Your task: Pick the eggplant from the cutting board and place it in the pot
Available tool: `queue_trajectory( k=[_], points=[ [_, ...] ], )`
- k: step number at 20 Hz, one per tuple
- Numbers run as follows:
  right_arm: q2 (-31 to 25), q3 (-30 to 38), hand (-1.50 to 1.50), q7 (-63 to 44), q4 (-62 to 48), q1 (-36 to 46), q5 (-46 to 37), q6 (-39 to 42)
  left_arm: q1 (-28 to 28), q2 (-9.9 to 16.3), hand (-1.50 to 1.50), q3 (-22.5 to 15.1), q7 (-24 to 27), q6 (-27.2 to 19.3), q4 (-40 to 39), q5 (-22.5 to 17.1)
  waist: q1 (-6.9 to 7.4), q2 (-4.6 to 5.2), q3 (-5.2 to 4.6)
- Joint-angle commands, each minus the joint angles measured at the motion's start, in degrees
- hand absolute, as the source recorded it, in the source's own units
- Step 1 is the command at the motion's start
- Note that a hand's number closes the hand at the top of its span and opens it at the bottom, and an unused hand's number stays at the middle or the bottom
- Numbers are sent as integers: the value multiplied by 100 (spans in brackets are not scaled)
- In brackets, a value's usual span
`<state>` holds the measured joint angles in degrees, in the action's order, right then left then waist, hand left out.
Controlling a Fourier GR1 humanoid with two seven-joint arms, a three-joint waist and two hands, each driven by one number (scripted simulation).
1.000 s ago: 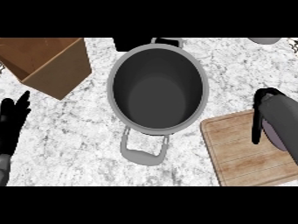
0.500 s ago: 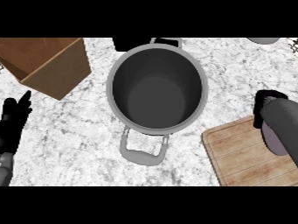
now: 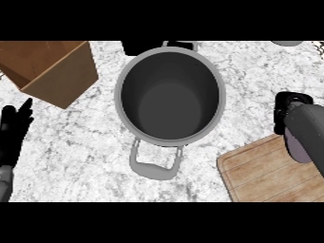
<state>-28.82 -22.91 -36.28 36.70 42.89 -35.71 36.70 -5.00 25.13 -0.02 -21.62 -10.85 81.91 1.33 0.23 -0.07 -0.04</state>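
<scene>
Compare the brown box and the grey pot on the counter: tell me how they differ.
The brown cardboard box is angular with straight walls; the round grey metal pot has a curved wall and looped handles. The box sits at the counter's upper left, cut by the view's edge; the pot stands at the centre, almost wholly in view. The box is lighter inside, the pot dark. Both are open-topped with nothing visible inside.

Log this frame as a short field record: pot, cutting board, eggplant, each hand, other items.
pot: grey pot, centre of counter, nothing inside, handle toward the robot
cutting board: wooden cutting board, lower right, partly under the right forearm
eggplant: purple sliver of eggplant beside the right forearm, mostly hidden
right hand: right hand, above the board's far edge; grip cannot be told
left hand: left hand, open, resting at left edge
other: brown box, upper left
</scene>
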Motion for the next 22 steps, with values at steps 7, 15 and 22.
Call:
queue_trajectory(
  k=[7, 15, 22],
  points=[
    [-878, 198, 150, 2129, 2686, -858, -338, -3001, 385, 81, 0, 294, -32, -96, -63, -84, -565, -211, 12],
    [-1154, 1322, 150, 2705, 5004, -1570, 461, -4187, 521, -23, 0, 220, 55, -196, 77, 36, -587, -170, 4],
    [-1362, 2150, 150, 2366, 7445, -2377, 1229, -4170, 384, -72, 0, 132, -29, -87, 231, 48, -371, -94, 2]
  ],
)
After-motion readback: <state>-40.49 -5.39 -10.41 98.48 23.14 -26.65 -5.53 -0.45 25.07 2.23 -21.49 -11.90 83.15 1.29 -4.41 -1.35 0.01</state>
